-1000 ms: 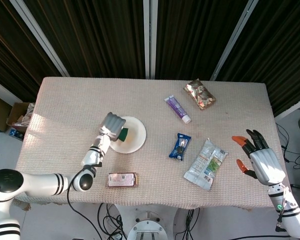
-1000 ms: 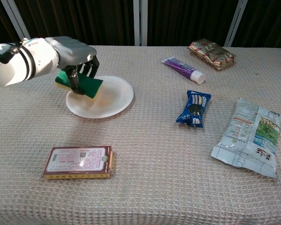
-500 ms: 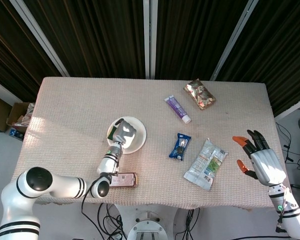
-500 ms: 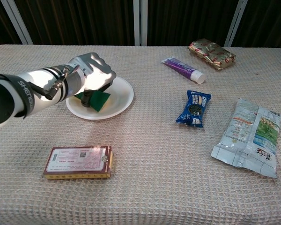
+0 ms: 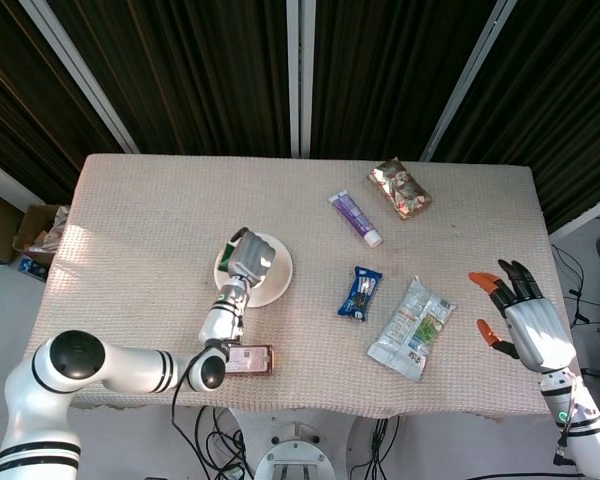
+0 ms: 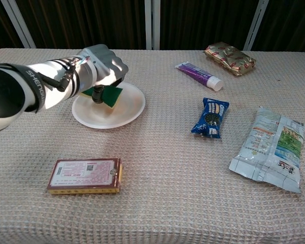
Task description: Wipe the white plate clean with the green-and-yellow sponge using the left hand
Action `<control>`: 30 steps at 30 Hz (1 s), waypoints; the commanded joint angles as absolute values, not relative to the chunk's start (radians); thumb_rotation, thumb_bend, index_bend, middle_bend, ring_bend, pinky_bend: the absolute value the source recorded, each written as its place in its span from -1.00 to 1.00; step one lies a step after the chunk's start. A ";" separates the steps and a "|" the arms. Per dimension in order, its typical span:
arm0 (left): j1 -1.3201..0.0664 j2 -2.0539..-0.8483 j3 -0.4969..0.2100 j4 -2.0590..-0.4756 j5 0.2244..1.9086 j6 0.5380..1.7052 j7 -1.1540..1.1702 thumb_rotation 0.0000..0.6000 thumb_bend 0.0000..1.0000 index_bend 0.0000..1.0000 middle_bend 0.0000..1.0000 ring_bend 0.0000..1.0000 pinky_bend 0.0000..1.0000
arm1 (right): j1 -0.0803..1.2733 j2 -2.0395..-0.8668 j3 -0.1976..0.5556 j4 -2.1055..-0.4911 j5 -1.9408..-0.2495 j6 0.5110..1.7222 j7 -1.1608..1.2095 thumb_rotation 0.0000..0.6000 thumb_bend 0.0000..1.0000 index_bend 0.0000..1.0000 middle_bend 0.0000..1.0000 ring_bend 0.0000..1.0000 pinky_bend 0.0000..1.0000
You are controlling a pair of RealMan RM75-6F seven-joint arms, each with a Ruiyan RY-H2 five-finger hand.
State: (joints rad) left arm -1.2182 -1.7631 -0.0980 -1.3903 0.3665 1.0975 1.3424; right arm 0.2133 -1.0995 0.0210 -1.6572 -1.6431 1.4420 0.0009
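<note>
- Head view: the left hand (image 5: pixel 248 257) sits over the white plate (image 5: pixel 276 278), which lies on the table (image 5: pixel 140 210) left of centre; the hand's fingers are curled down over the plate, hiding nearly all of the sponge. The right hand (image 5: pixel 528 322) is held above the table near its right edge, fingers spread, holding nothing.
- Chest view: the left hand (image 6: pixel 104 68) grips the green-and-yellow sponge (image 6: pixel 109 95) from above, green face up, its yellow underside touching the plate's (image 6: pixel 123 116) far part.
- Judgement on handling: the sponge looks soft and light, so it should squash under pressure; holding it by its long sides with a flat bottom seems best.
- The plate looks thin and light; it may slide on the woven cloth, so gentle downward strokes seem wise.
</note>
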 commanded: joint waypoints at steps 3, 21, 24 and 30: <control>-1.249 -1.830 -0.068 -1.329 0.350 1.088 1.422 1.00 -0.48 0.03 0.11 -0.02 -0.07 | 0.212 -1.100 0.023 -1.652 -1.640 1.441 0.005 1.00 -0.43 -0.63 -0.56 -1.00 -0.96; -1.235 -1.818 -0.077 -1.351 0.375 1.163 1.493 1.00 -0.43 0.07 0.16 0.03 0.15 | 0.208 -1.103 0.024 -1.645 -1.652 1.449 0.014 1.00 -0.43 -0.63 -0.56 -1.00 -0.96; -1.239 -1.830 -0.076 -1.362 0.379 1.158 1.503 1.00 -0.43 0.07 0.16 0.03 0.15 | 0.208 -1.103 0.024 -1.647 -1.651 1.446 0.012 1.00 -0.43 -0.63 -0.56 -1.00 -0.96; -1.251 -1.887 -0.069 -1.277 0.351 1.134 1.551 1.00 -0.43 0.07 0.16 0.03 0.15 | 0.204 -1.097 0.025 -1.652 -1.643 1.444 0.008 1.00 -0.43 -0.63 -0.56 -1.00 -0.96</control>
